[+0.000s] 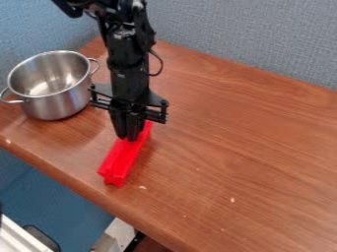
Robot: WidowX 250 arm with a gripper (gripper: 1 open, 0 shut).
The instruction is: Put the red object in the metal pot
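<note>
Shiny steel metal pot [50, 85], glossy red plastic object [121, 160], smooth brown wood-look table [237, 148].

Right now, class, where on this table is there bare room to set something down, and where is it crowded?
Free: the wide bare stretch of the wooden table to the picture's right of the hand and red object, out to the far edge. Crowded: the left end, where the metal pot and the arm stand close together.

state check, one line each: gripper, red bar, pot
gripper: shut on the red object's upper end, pointing straight down
red object: on the table, gripped at one end, not in the pot
metal pot: upright, empty, apart from the red object
</note>
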